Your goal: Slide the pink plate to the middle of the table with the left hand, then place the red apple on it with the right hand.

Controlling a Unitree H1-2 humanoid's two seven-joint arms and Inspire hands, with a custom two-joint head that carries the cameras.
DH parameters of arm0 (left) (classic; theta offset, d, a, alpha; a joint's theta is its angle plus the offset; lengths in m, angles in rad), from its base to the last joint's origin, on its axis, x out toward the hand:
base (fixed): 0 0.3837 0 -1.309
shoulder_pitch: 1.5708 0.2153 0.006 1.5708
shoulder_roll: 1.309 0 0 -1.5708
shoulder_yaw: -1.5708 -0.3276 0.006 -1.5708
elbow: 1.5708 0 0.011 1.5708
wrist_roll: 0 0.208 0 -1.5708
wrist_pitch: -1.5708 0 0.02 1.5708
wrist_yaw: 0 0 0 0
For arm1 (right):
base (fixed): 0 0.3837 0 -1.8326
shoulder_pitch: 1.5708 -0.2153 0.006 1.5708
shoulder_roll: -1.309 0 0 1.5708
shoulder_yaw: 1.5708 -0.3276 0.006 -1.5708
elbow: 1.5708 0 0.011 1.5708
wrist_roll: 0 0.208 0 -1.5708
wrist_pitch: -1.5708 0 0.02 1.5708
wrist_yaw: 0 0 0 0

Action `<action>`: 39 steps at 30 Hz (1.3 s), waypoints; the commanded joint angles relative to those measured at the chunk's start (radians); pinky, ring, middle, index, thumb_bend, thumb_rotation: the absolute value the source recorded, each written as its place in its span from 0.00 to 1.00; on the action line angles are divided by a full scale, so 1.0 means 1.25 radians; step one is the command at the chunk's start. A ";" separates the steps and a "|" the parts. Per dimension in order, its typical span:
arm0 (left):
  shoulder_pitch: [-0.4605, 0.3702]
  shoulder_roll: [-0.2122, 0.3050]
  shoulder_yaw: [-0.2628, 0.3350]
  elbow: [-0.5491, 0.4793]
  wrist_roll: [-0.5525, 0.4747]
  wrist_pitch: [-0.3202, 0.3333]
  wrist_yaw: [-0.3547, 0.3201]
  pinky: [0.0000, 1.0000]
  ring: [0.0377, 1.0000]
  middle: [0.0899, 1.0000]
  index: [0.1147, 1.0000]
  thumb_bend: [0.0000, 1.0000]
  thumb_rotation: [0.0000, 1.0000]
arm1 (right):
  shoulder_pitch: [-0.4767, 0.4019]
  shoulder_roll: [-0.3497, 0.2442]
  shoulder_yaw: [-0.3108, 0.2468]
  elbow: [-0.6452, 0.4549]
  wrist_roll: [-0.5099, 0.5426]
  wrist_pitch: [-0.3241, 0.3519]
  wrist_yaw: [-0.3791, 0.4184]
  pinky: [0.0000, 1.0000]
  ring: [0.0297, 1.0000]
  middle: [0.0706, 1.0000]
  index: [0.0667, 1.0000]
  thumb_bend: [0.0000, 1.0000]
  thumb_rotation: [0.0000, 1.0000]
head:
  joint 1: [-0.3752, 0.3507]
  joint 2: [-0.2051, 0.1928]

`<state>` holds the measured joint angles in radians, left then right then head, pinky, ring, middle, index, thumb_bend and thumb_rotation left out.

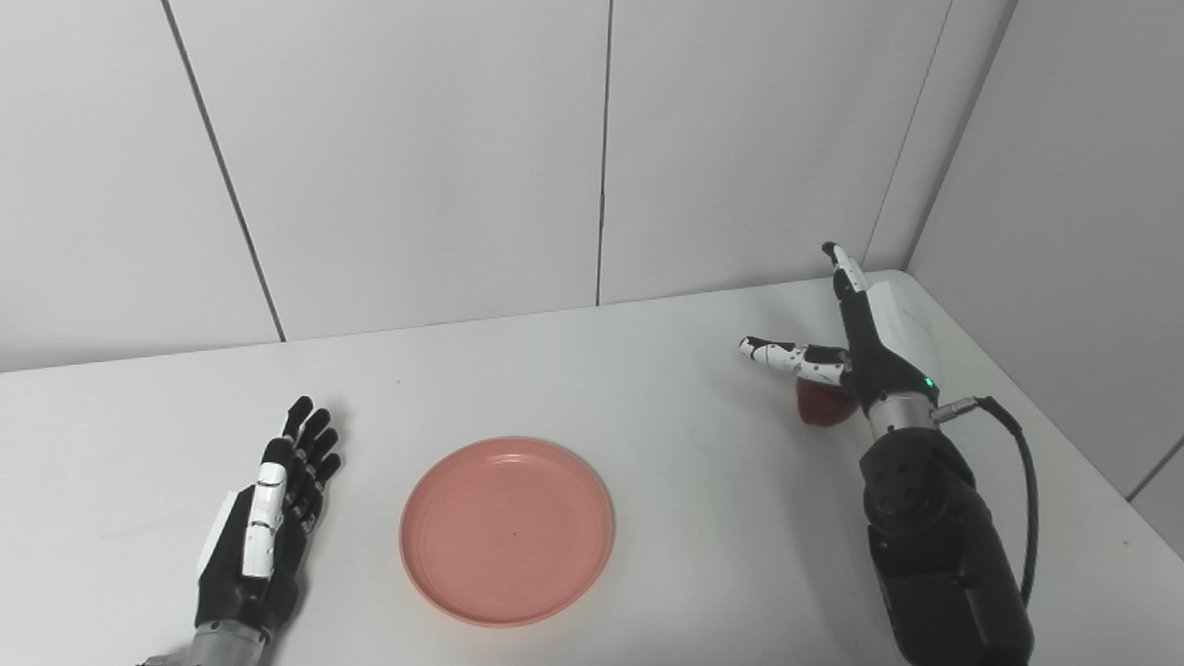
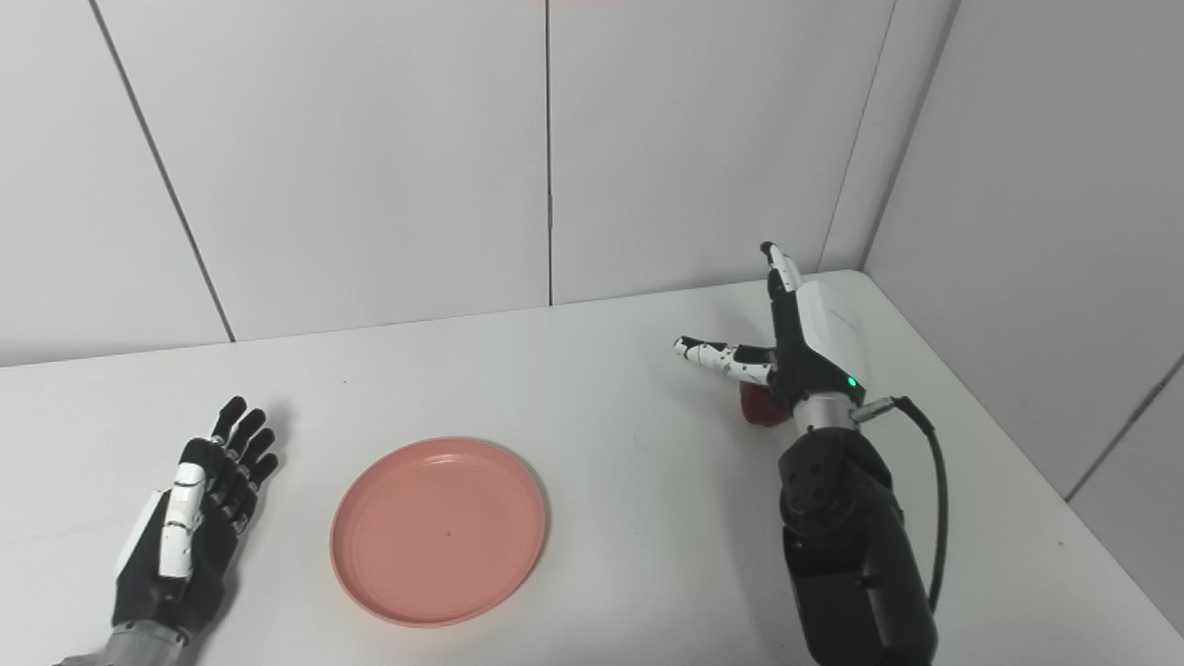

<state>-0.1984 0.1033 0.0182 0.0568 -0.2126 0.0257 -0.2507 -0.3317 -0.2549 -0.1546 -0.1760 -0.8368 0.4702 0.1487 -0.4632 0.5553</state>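
The pink plate (image 1: 507,531) lies flat on the white table (image 1: 666,388), a little left of the middle, with nothing on it. My left hand (image 1: 268,518) rests open beside the plate's left rim, fingers stretched forward and apart from it. At the right, my right hand (image 1: 851,342) hovers over the red apple (image 1: 821,405), fingers extended and thumb spread to the left. The apple sits on the table and is largely hidden beneath the palm and wrist; the fingers are not closed on it.
Grey wall panels stand behind the table and along its right side, meeting at the far right corner. A black cable (image 1: 1017,462) loops from the right wrist. The table's right edge (image 1: 1091,481) runs close to the right forearm.
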 commanded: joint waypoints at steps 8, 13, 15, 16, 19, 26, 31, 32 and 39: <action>-0.025 0.005 0.003 -0.036 -0.015 -0.010 -0.009 1.00 1.00 1.00 1.00 0.56 1.00 | -0.038 -0.017 -0.029 0.019 -0.071 0.000 0.002 0.83 0.92 0.94 0.95 0.94 0.45 | 0.001 0.000; -0.024 0.004 0.002 -0.044 -0.014 -0.002 -0.007 1.00 1.00 1.00 1.00 0.56 1.00 | -0.040 -0.018 -0.042 0.038 -0.105 0.000 0.028 0.85 0.92 0.93 0.94 0.94 0.46 | 0.003 0.001; -0.023 0.003 0.001 -0.047 -0.012 -0.002 -0.006 1.00 1.00 1.00 1.00 0.56 1.00 | -0.040 -0.019 -0.040 0.048 -0.108 0.000 0.023 0.86 0.91 0.93 0.94 0.94 0.46 | 0.002 0.000; -0.023 0.003 0.002 -0.047 -0.013 0.000 -0.005 1.00 1.00 1.00 1.00 0.56 1.00 | -0.040 -0.018 -0.040 0.056 -0.109 0.000 0.016 0.85 0.91 0.93 0.95 0.94 0.46 | 0.002 0.000; -0.023 0.003 0.002 -0.048 -0.016 0.002 -0.007 1.00 1.00 1.00 1.00 0.56 1.00 | -0.042 -0.018 -0.038 0.078 -0.109 -0.001 -0.001 0.86 0.92 0.93 0.95 0.94 0.46 | 0.003 0.001; -0.022 0.002 0.001 -0.048 -0.015 0.002 -0.008 1.00 1.00 1.00 1.00 0.57 1.00 | -0.041 -0.022 -0.039 0.108 -0.072 -0.001 -0.019 0.87 0.92 0.94 0.95 0.94 0.43 | 0.004 0.001; -0.020 -0.002 0.001 -0.054 -0.023 0.010 -0.009 1.00 1.00 1.00 1.00 0.57 1.00 | -0.044 -0.021 -0.033 0.125 -0.047 -0.001 -0.024 0.83 0.91 0.92 0.94 0.93 0.38 | 0.004 0.002; -0.019 -0.002 0.001 -0.054 -0.024 0.011 -0.009 1.00 1.00 1.00 1.00 0.57 1.00 | -0.045 -0.020 -0.033 0.128 -0.044 -0.001 -0.025 0.83 0.90 0.92 0.93 0.93 0.38 | 0.004 0.002; -0.019 -0.002 0.000 -0.054 -0.031 0.013 -0.009 1.00 1.00 1.00 1.00 0.58 1.00 | -0.050 -0.007 -0.049 0.159 -0.003 -0.001 -0.061 0.65 0.79 0.85 0.87 0.87 0.20 | 0.004 0.003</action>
<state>-0.1979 0.1000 0.0185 0.0241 -0.2349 0.0546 -0.2551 -0.3507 -0.2519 -0.2040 0.0466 -0.8502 0.4703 0.1084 -0.4587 0.5584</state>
